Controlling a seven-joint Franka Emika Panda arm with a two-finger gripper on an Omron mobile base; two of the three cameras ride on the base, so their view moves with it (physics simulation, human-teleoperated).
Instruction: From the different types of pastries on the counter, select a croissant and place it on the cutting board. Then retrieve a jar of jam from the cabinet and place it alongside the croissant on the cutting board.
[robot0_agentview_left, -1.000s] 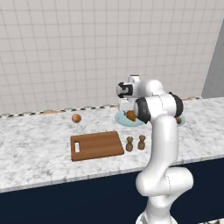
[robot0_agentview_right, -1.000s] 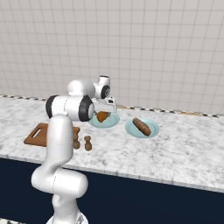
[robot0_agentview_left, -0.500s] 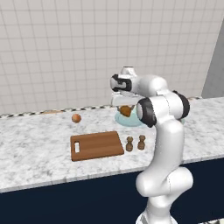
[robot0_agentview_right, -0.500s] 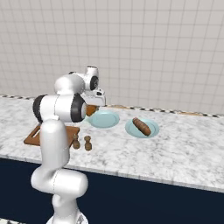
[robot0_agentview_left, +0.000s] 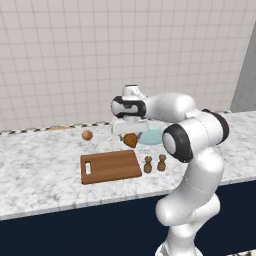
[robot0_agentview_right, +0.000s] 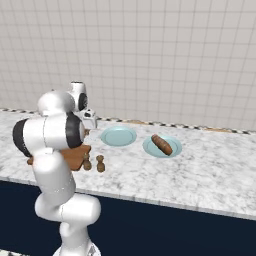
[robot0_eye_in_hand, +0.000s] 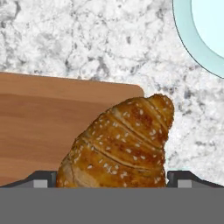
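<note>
The croissant (robot0_eye_in_hand: 120, 148), golden-brown and ridged, sits between my gripper's (robot0_eye_in_hand: 113, 181) fingertips (robot0_eye_in_hand: 41, 180), which are shut on it. In the left base view the gripper (robot0_agentview_left: 131, 136) holds the croissant (robot0_agentview_left: 131, 140) in the air just past the far right corner of the cutting board (robot0_agentview_left: 111, 166). The hand view looks down on the board (robot0_eye_in_hand: 52, 118) at the left and marbled counter (robot0_eye_in_hand: 87, 39) beyond it. A round orange-brown pastry (robot0_agentview_left: 87, 134) lies on the counter left of the gripper. The cabinet and the jar of jam are out of view.
Two brown shakers (robot0_agentview_left: 148, 164) (robot0_agentview_left: 161, 162) stand just right of the board. An empty pale-blue plate (robot0_agentview_right: 118, 135) sits behind them, and a second plate (robot0_agentview_right: 175, 150) further right carries a long brown pastry (robot0_agentview_right: 161, 144). A tiled wall backs the counter.
The arm has swung left with the croissant, from above the pale-blue plate to the far right corner of the cutting board. The plate is left bare.
</note>
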